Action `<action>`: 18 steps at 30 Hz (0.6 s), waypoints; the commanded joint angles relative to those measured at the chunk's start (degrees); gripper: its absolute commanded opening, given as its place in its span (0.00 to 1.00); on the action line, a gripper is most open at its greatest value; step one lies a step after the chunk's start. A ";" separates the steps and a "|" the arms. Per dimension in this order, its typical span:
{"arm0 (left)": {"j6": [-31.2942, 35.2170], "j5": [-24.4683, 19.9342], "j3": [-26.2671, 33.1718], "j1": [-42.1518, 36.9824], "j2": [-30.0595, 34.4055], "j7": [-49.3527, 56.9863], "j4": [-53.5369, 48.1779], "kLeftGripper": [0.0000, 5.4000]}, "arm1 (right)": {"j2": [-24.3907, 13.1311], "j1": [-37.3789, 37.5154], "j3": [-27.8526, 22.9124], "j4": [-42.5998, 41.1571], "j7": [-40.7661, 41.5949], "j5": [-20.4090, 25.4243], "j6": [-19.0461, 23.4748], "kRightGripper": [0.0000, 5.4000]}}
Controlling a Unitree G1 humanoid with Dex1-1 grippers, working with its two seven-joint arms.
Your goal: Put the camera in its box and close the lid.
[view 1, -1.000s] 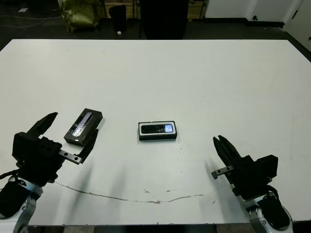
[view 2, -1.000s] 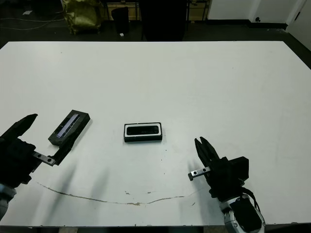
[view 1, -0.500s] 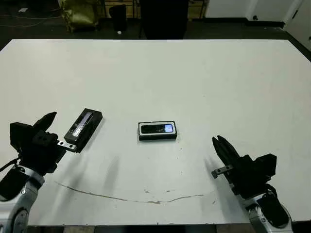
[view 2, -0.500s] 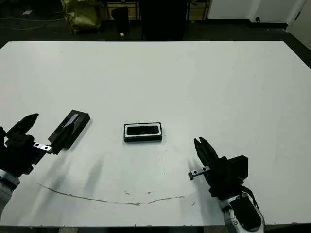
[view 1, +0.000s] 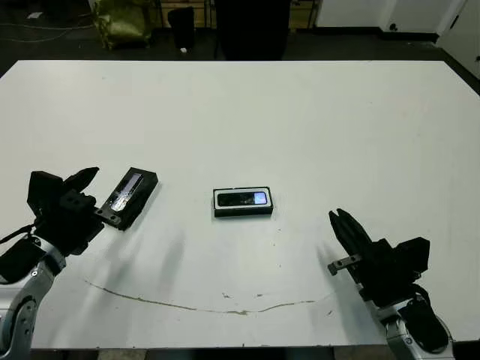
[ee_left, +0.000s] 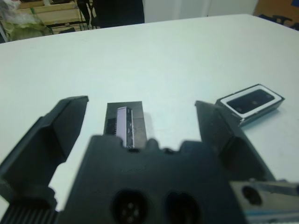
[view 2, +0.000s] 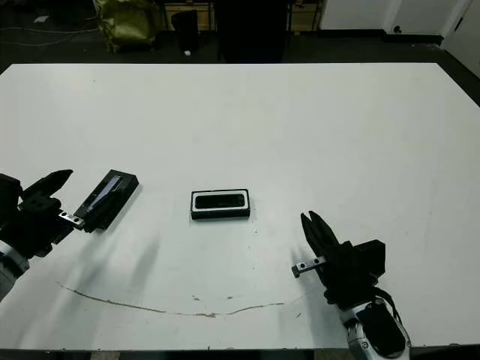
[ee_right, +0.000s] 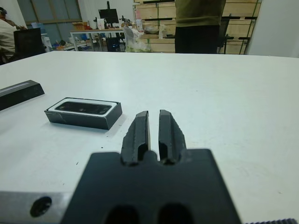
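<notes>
Sitting in the box near mid-worktop is the camera, glossy face up w/ its bluish lens window toward the robot's right end; white lining is showing as a rim around it, box still uncovered. Lying well apart to the robot's left is the lid, flat on the white worktop, pale stripe up, angled diagonally, its near end pointing at the left tool. That left tool is hovering just at the lid's near end w/ fingers spread wide; in the left wrist view the lid is lying between the two black fingers, and whether either is touching it can't be told. The box w/ camera is also showing off to one side in that view. The right tool is hanging low over the near-right part of the worktop, apart from the box, fingers pressed together w/ only a thin slit between them and gripping nothing; right wrist view is showing the box ahead and to the side of the fingertips, the lid's end farther off. A thin dark scuff line is running across the near edge of the worktop. A person is standing beyond the far edge, seen in the right wrist view.
</notes>
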 commanded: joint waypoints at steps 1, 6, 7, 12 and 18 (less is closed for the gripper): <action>-0.50 1.51 -1.17 -0.54 1.01 -0.56 2.97 1.00 | -0.52 0.63 -0.08 0.04 -0.25 -0.35 1.01 0.00; 0.54 2.45 -1.93 -1.53 1.20 0.06 5.10 1.00 | -0.67 0.77 -0.25 -0.64 -0.42 -0.09 1.91 0.00; 0.47 2.83 -2.09 -1.68 1.23 0.19 5.49 1.00 | -0.63 0.74 -0.28 -0.56 -0.36 -0.07 1.71 0.00; 0.87 2.72 -2.04 -2.58 0.71 0.19 7.98 1.00 | -0.68 0.67 -0.46 -0.14 -0.33 -0.19 1.48 0.00; 0.31 3.25 -2.57 -3.44 1.13 -0.31 10.44 1.00 | -0.57 0.66 -0.53 -0.32 0.09 0.33 1.05 0.00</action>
